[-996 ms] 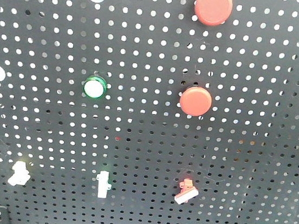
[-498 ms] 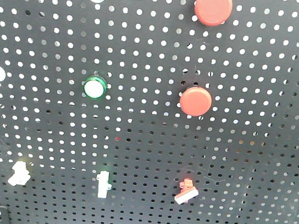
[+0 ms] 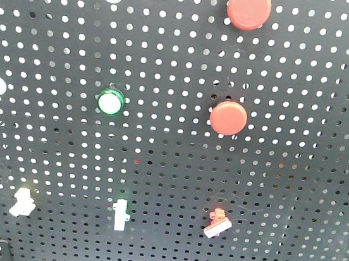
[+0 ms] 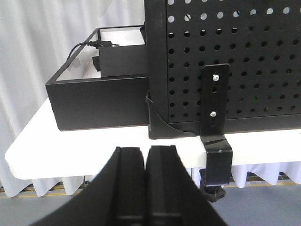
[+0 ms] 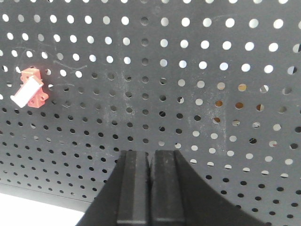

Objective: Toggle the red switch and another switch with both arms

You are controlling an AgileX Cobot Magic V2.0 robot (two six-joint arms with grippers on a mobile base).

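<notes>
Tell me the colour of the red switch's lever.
White, on a red body: the red switch shows best in the right wrist view.

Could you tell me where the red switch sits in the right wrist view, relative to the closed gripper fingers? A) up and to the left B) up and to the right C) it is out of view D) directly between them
A: the red switch is mounted on the pegboard near the left edge, well above and left of the right gripper, whose jaws are pressed together.

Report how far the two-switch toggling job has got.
Nothing looks done: no end effector touches the red switch or the whitish toggle switch. In hand: the right end effector, shut, faces the pegboard with the red switch up to its left. Left: the left end effector, shut, sits low at the board's edge; both toggles remain.
</notes>
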